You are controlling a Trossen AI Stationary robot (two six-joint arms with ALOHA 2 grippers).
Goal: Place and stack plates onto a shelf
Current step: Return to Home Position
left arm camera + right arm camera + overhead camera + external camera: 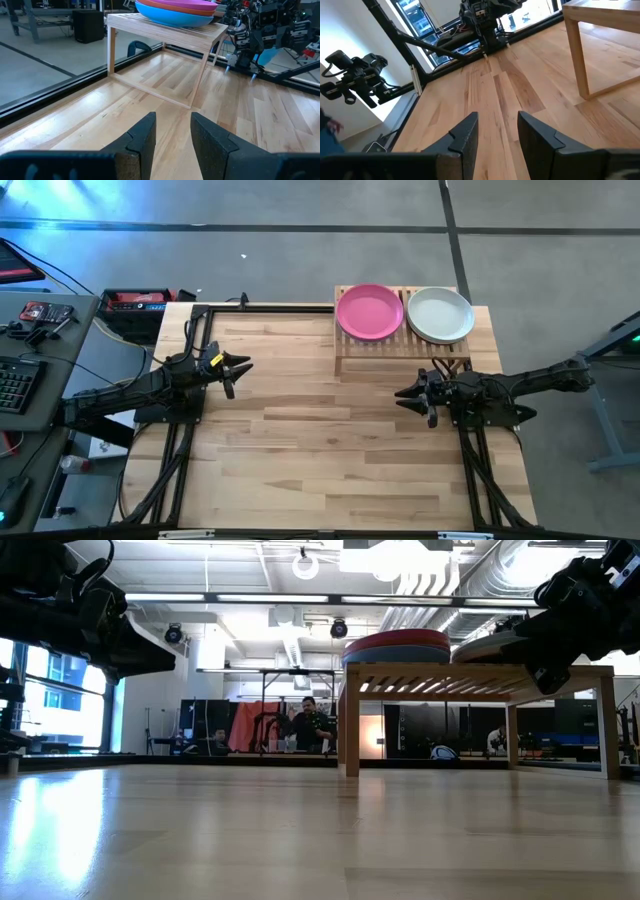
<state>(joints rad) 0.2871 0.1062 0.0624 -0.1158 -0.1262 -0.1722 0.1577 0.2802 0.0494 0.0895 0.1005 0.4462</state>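
Left hand (pixel 173 120) and right hand (pixel 498 119) hover above the table (pixel 300 450), both slightly spread.

Matte plates (pixel 370 311) top a slatted light-wood shelf (pixel 390 350) on the smooth wooden tabletop (pixel 300 440).

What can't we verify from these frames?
- High view: the plates under the magenta plate and the off-white plate are hidden by those two.
- Low view: the off-white stack is partly behind the right arm.
- Left wrist view: the top of the plate stack is cut off by the edge.
- Right wrist view: the shelf is cut off, so no plates show.
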